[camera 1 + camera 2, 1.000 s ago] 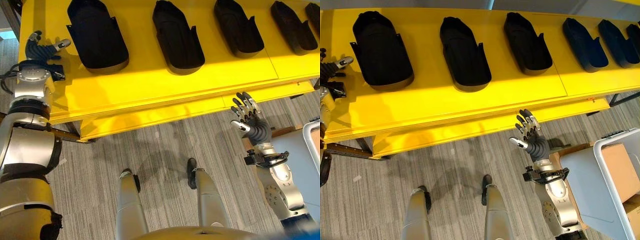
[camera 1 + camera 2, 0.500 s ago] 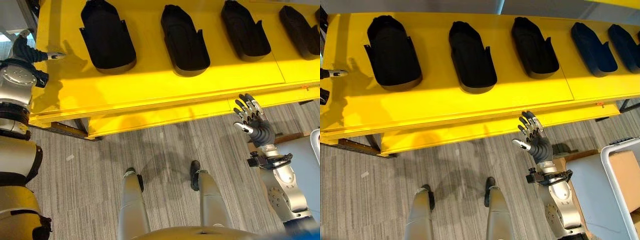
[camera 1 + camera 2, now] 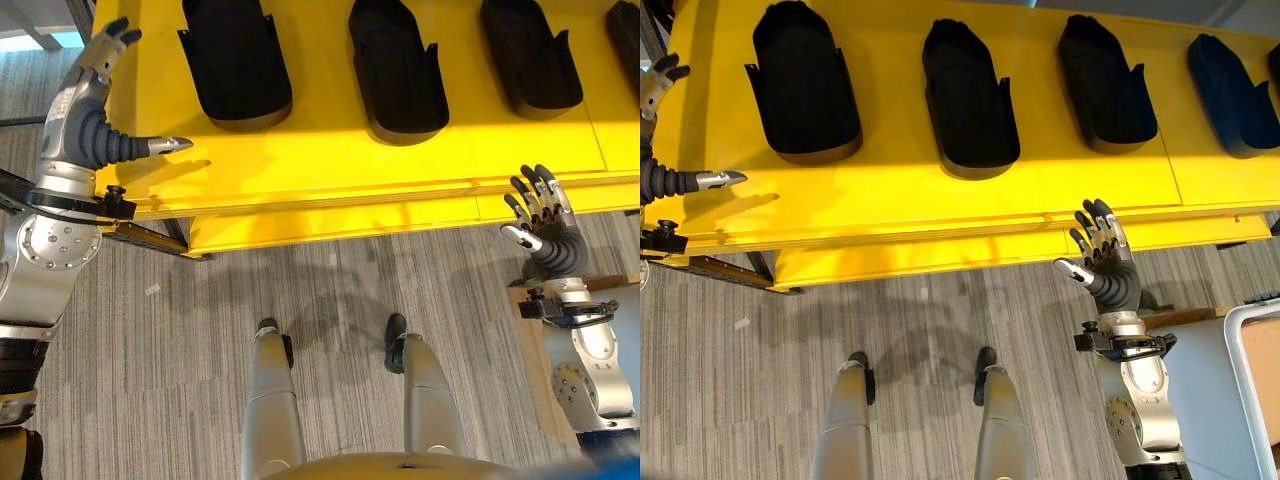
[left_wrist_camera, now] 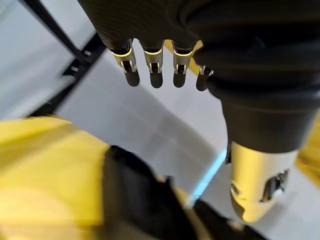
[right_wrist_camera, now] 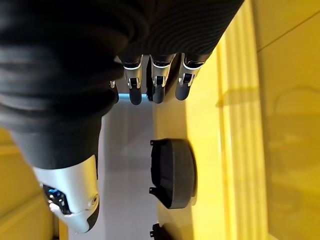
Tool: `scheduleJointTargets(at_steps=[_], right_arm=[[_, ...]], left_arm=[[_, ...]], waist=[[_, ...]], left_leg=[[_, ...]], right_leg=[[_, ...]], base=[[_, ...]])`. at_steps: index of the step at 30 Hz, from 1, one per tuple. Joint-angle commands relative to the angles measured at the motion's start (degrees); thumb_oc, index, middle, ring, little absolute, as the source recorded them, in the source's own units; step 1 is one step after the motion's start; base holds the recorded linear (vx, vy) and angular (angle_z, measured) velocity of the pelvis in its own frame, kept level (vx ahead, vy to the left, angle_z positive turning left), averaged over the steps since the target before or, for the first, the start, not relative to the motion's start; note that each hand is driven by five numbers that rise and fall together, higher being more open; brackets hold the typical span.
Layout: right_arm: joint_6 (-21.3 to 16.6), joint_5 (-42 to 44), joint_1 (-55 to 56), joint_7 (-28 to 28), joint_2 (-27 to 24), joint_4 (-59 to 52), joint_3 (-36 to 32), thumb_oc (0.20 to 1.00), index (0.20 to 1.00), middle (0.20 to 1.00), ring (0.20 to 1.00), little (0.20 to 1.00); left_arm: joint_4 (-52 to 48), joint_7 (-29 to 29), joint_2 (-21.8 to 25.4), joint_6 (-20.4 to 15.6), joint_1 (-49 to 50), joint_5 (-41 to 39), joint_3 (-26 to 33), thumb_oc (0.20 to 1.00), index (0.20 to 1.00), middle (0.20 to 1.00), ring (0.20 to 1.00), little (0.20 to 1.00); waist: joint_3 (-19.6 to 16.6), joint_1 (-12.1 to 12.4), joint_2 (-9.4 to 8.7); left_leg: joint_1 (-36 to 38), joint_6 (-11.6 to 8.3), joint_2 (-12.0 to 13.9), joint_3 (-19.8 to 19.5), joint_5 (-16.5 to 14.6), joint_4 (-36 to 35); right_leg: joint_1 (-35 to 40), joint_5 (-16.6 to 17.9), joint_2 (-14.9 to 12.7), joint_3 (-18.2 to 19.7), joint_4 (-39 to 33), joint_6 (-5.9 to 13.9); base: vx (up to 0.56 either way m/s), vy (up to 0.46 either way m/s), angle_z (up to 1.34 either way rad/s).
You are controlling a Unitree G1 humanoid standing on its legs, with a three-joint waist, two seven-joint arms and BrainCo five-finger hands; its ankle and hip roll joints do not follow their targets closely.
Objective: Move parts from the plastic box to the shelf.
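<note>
Black moulded plastic shell parts (image 3: 970,98) are seen in a row on the yellow shelf (image 3: 900,205); judged light, stiff, best gripped by the raised rims. Left hand (image 3: 95,135) and right hand (image 3: 1105,255), at the shelf's edges, are spread open, empty.

Four black moulded plastic parts show in the left eye view (image 3: 237,62) (image 3: 397,68) (image 3: 530,52) (image 3: 625,25), lined along one yellow shelf (image 3: 320,155). Two robot hands: left (image 3: 92,120), right (image 3: 545,225).
</note>
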Motion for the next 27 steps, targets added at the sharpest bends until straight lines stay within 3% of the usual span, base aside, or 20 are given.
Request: scheduleJointTargets(at_steps=[1,2,4,9,12,27], right_arm=[[-3.9,-2.3,1.1,-1.5,-2.7,-4.6,-0.5,1.000,1.000,1.000,1.000,1.000],[-3.9,-2.4,1.2,-1.5,-2.8,-4.6,-0.5,1.000,1.000,1.000,1.000,1.000],[-4.1,-3.2,0.5,-2.7,-2.3,-5.0,-0.1,1.000,1.000,1.000,1.000,1.000],[-4.5,-3.7,0.0,-3.6,-2.1,-5.2,0.4,1.000,1.000,1.000,1.000,1.000],[-5.0,-4.2,-1.0,-5.0,-1.7,-5.3,1.3,1.000,1.000,1.000,1.000,1.000],[-5.5,-4.9,-3.3,-7.9,-2.2,-4.7,4.1,1.000,1.000,1.000,1.000,1.000]], left_arm=[[-3.6,-0.8,-3.6,-4.9,-3.3,-2.4,-3.9,1.000,1.000,1.000,1.000,1.000],[-3.7,-0.8,-3.7,-4.9,-3.3,-2.4,-3.9,1.000,1.000,1.000,1.000,1.000],[-4.4,-0.8,-9.9,-5.0,-3.5,-3.5,-6.3,1.000,1.000,1.000,1.000,1.000],[-4.7,0.8,-14.6,-5.0,-5.5,-3.4,-8.2,1.000,1.000,1.000,1.000,1.000],[-5.2,1.9,-20.6,-5.3,-8.9,-4.5,-12.1,1.000,1.000,1.000,1.000,1.000],[0.5,6.7,-28.3,-5.0,-20.5,-5.6,-21.4,1.000,1.000,1.000,1.000,1.000]], waist=[[-3.0,-0.6,1.21],[-3.0,-0.6,1.25],[-2.9,-0.9,0.94],[-3.0,-1.1,0.75],[-2.9,-1.4,0.55],[-2.6,-2.5,0.02]], left_leg=[[2.3,0.50,2.3,-2.1,6.1,-5.6],[2.3,0.51,2.3,-2.1,6.1,-5.6],[2.5,0.57,2.3,-2.1,6.1,-5.6],[2.7,0.58,2.3,-2.0,6.3,-6.2],[2.8,0.74,2.1,-2.1,6.3,-6.3],[3.3,0.79,2.4,-2.0,6.2,-5.9]], right_leg=[[1.6,4.8,-1.0,3.0,-0.9,-0.46],[1.6,4.8,-1.0,3.0,-0.9,-0.46],[1.5,4.9,-0.9,3.0,-0.8,-0.57],[1.6,4.9,-1.0,2.9,-1.0,-0.58],[1.7,4.9,-0.9,3.0,-1.1,-0.72],[1.7,4.7,-0.6,3.4,-0.3,-0.80]], base=[[-0.01,-0.017,-0.04],[-0.01,-0.020,-0.05],[0.00,-0.020,-0.06],[0.00,-0.006,0.00],[0.00,-0.004,0.01],[0.00,-0.001,-0.01]])
